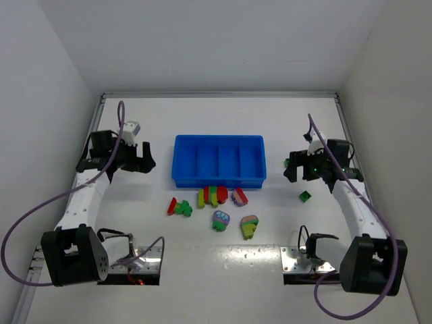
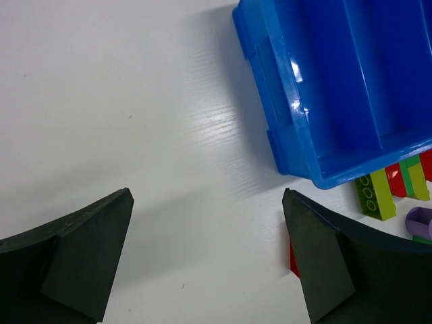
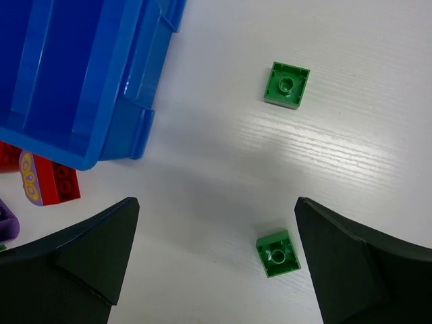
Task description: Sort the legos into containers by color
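The blue tray (image 1: 218, 177) with four compartments sits mid-table and holds no bricks. Lego clusters lie in front of it: red-green (image 1: 179, 206), yellow-green and red (image 1: 212, 196), red-purple (image 1: 239, 197), purple-green (image 1: 221, 219), pink and yellow-green (image 1: 249, 225). A loose green brick (image 1: 306, 196) lies to the right. My left gripper (image 1: 138, 162) is open and empty, left of the tray (image 2: 324, 81). My right gripper (image 1: 297, 169) is open and empty, right of the tray (image 3: 81, 81). In the right wrist view two green bricks show, one (image 3: 277, 253) near my right finger and one (image 3: 287, 85) farther off.
In the left wrist view a yellow-green brick (image 2: 375, 194), a purple piece (image 2: 420, 221) and a red sliver (image 2: 292, 260) lie by the tray's front corner. White walls enclose the table on three sides. Cables loop beside both arm bases.
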Tool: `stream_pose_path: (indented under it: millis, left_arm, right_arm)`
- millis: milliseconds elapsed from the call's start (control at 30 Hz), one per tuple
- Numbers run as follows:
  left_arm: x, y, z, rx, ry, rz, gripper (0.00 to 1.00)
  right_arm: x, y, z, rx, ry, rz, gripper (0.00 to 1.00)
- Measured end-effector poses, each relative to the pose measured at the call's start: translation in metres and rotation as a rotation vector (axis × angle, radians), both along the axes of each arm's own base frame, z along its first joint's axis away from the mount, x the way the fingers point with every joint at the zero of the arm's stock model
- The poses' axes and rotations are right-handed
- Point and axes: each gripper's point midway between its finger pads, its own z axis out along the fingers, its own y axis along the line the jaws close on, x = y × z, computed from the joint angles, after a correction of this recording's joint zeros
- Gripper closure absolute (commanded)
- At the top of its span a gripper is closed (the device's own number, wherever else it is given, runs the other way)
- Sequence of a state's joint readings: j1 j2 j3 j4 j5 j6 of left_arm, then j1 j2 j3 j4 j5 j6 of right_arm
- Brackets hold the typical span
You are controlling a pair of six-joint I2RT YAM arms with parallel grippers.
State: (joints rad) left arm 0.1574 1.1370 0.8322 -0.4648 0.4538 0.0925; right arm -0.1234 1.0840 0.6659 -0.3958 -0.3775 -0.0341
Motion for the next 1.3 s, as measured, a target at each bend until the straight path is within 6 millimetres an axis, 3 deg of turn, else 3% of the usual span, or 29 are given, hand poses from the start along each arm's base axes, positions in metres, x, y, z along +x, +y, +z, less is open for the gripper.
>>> stream_pose_path:
  millis: [333,567,900,1100,1300]
  left_arm:
    - [0.0,0.0,-0.001,-0.005,0.005,0.005,0.0]
    - [0.0,-0.002,-0.008,-0.023,0.035,0.003,0.0]
    - [0.002,-0.004,-0.026,-0.046,0.101,0.0,0.0]
    - [0.004,-0.004,-0.04,-0.058,0.145,0.001,0.0]
    - [0.008,-0.004,-0.041,-0.06,0.141,-0.002,0.0]
  right_arm:
    - [0.006,-0.006,-0.025,0.001,0.094,-0.052,0.02]
    - [0.036,-0.018,-0.034,-0.032,0.109,-0.11,0.07]
    - [0.065,-0.025,-0.08,-0.063,0.222,-0.136,0.11]
    - [0.08,-0.019,-0.087,-0.082,0.225,-0.13,0.12]
    - [0.091,-0.015,-0.092,-0.124,0.214,-0.127,0.24]
